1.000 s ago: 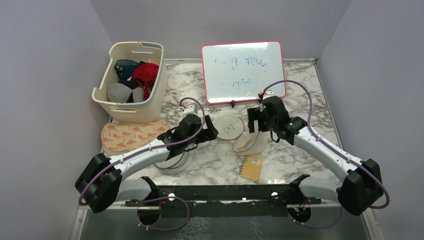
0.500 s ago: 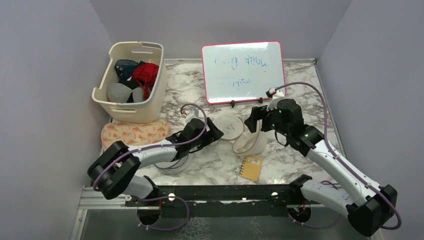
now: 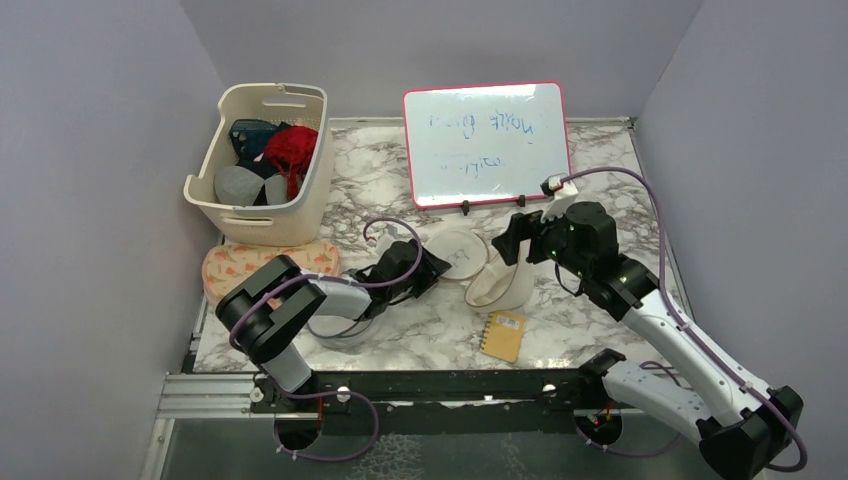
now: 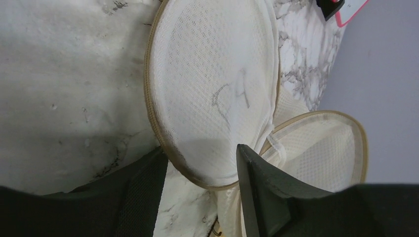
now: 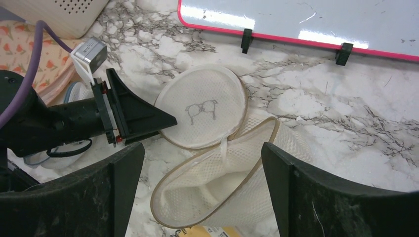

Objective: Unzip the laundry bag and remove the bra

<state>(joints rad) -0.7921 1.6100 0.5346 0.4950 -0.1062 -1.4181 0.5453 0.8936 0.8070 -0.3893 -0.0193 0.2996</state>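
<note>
The laundry bag (image 3: 500, 287) lies unzipped at mid-table, its white mesh body (image 5: 222, 187) gaping toward the near edge. Its round lid (image 3: 458, 252) with the small bra icon is flipped flat beside it. No bra shows; the bag's mouth reveals only mesh. My left gripper (image 4: 200, 150) sits low at the lid's near rim (image 4: 212, 89), jaws partly narrowed with the tan rim between them and a gap still showing. My right gripper (image 5: 200, 148) hovers wide open above the bag body, holding nothing. In the top view the left gripper (image 3: 432, 268) and the right gripper (image 3: 510, 245) flank the bag.
A cream basket (image 3: 270, 225) of clothes stands back left, a pink-framed whiteboard (image 3: 487, 140) behind the bag. A yellow notebook (image 3: 503, 334) lies in front of the bag. A floral pad (image 3: 265, 268) and a clear blue-rimmed disc (image 3: 345, 330) lie beside and under the left arm.
The left arm has folded in, keeping its gripper at the lid while the jaws narrow. The right gripper has risen, staying over the bag.
</note>
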